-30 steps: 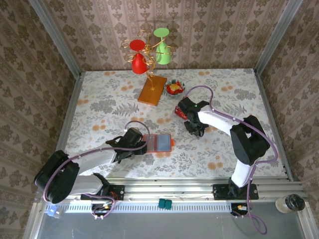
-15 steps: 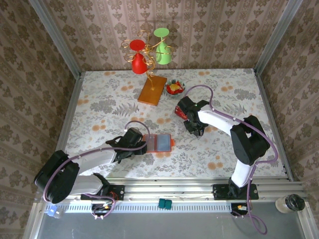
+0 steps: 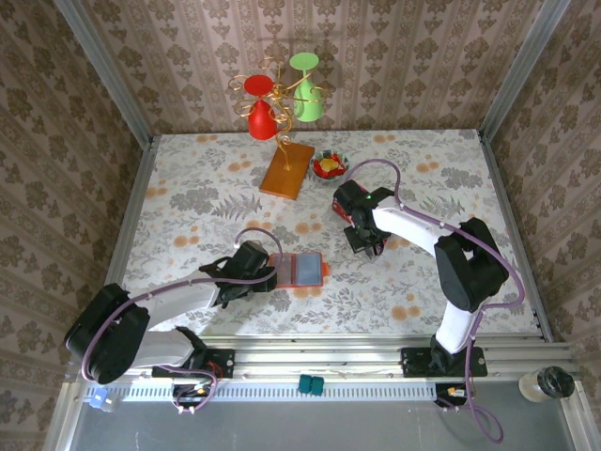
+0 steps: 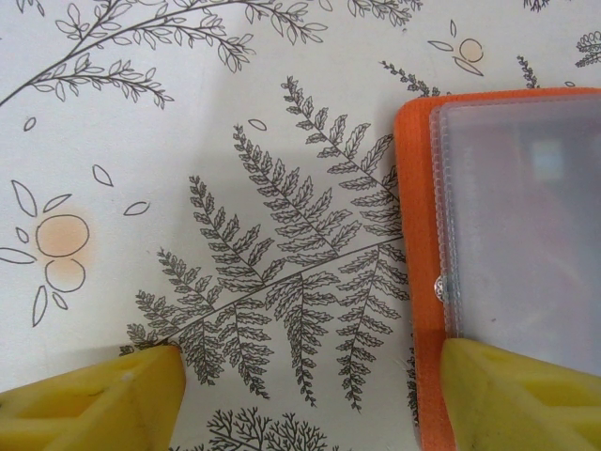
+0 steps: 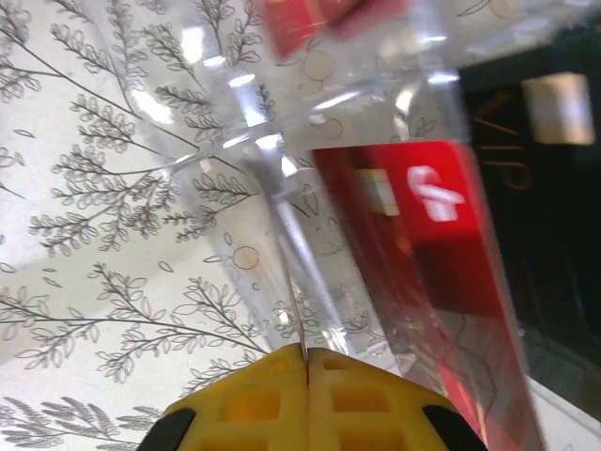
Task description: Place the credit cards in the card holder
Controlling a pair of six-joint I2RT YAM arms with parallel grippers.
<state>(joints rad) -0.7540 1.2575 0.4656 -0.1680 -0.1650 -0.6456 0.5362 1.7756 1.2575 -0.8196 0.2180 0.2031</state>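
Left claw: sits nearest, low over the floral tabletop, spread wide, grips nothing. Seen from the left wrist, one yellow fingertip over bare cloth, the other overlapping the near edge of the card holder; cannot tell whether touching.

Card holder: lies open and flat on the tabletop just right of the left claw, orange border around a greyish-blue pocket panel, clear sleeve on top.

Right claw: farther back and to the right, well apart from the holder, pointed down at the cloth. Pressed fully together in the right wrist view, yellow pads meeting at a seam; a ridge of clear plastic runs right up to that seam, but cannot tell whether pinched.

Credit cards: red ones with light markings, plus a dark one beside them, lying under that clear plastic just beyond the right claw.

Farther still: orange-brown wooden board, small bowl just beside it, then a gold wire stand carrying a red glass and a green glass.
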